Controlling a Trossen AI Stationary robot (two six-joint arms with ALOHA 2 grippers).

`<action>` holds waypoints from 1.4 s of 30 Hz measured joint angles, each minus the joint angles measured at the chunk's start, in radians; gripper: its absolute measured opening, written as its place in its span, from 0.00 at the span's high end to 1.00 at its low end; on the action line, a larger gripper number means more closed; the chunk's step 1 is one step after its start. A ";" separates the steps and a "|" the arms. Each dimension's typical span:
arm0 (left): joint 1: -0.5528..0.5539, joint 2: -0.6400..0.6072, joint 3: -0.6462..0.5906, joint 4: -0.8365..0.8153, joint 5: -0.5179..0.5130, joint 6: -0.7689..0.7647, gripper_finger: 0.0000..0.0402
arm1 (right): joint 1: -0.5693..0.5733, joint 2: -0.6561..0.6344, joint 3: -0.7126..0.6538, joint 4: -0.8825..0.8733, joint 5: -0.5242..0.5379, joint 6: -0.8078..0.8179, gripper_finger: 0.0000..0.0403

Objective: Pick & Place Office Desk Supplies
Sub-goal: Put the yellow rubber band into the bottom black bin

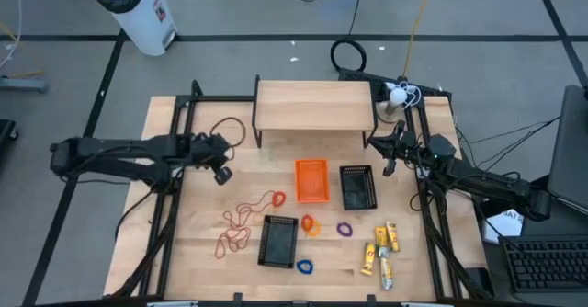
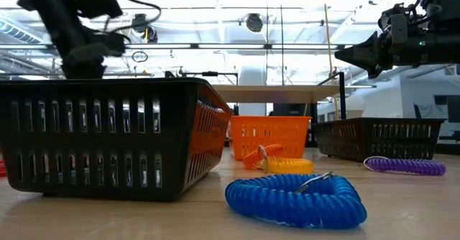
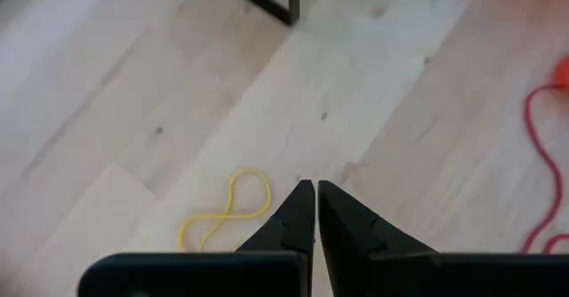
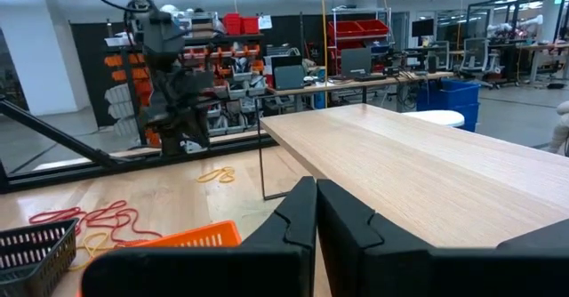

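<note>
Yellow band [image 3: 227,212] is lying just beside the left gripper [image 3: 316,190], its loops running lengthwise; fingers together, empty. Right gripper [image 1: 390,151] is waiting shut, well apart.

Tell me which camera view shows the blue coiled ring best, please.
The low view: the blue coiled ring lies close in front, coils clearly visible, beside a black basket. The high view shows it only as a tiny loop near the table's front edge. Neither wrist view shows it.
</note>
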 joint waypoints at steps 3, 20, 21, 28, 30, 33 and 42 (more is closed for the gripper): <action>0.032 0.087 0.047 -0.023 -0.020 0.043 0.95 | 0.000 0.000 0.000 0.000 0.000 0.002 0.99; 0.168 0.322 0.216 -0.208 0.030 0.507 0.51 | 0.000 0.003 0.000 -0.002 -0.003 0.009 0.99; 0.175 0.329 0.215 -0.236 0.046 0.493 0.48 | 0.000 0.002 0.000 -0.002 -0.003 0.008 0.99; 0.205 0.390 0.214 -0.307 0.059 0.435 0.35 | 0.000 0.003 0.000 -0.002 -0.003 0.005 0.99; 0.205 0.417 0.214 -0.287 0.059 0.449 0.33 | 0.000 0.003 0.000 -0.002 -0.004 0.008 0.99; 0.204 0.462 0.214 -0.251 0.060 0.504 0.32 | 0.000 0.003 0.000 -0.007 -0.004 0.009 0.99; 0.200 0.572 0.214 -0.238 0.039 0.683 0.32 | 0.000 0.002 0.000 -0.008 -0.004 -0.001 0.99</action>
